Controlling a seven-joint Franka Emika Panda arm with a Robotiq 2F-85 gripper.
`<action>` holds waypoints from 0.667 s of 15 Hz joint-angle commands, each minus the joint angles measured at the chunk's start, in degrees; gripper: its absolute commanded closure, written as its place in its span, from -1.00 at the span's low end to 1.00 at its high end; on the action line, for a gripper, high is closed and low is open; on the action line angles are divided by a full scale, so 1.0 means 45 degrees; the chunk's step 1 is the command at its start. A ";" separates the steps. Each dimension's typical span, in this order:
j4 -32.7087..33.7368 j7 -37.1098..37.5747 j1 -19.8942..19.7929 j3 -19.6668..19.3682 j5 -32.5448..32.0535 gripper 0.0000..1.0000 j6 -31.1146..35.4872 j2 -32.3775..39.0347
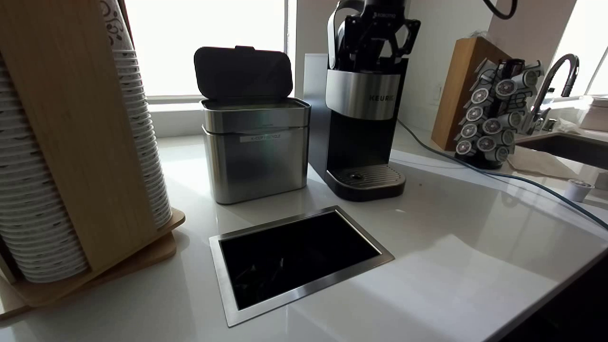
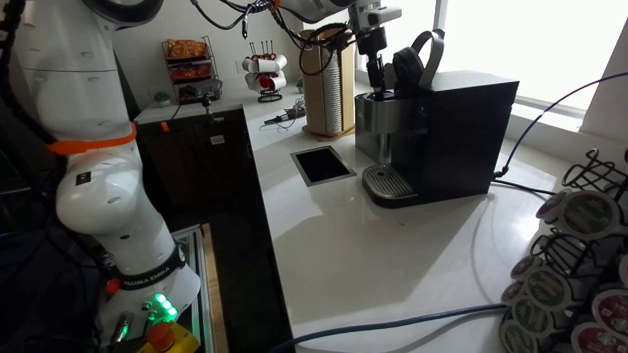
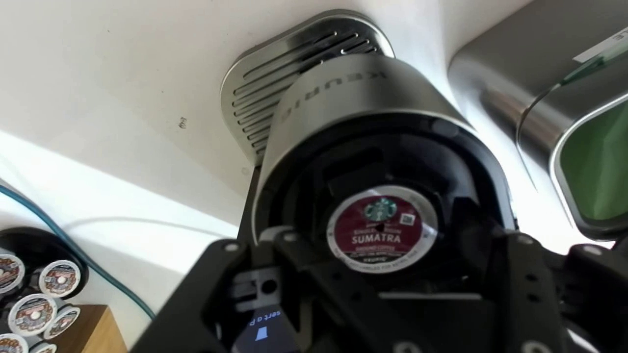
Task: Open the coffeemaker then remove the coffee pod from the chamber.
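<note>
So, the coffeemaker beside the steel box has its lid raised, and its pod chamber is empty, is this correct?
Not quite: the pod chamber is not empty. The wrist view shows a red-topped coffee pod sitting in it. The coffeemaker beside the steel box does have its lid raised.

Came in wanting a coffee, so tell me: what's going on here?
A white robot arm is working at a tall black-and-brushed-silver coffeemaker. Its black hinged lid stands raised, and a round, maroon-topped Sumatra coffee pod sits inside, not yet lifted out. The black two-fingered gripper reaches down into the open top at the pod; its fingers are still open and do not grip it yet.
</note>
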 commanded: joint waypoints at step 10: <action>-0.0003 -0.0812 -0.0182 0.0012 0.0761 0.21 -0.0196 -0.0293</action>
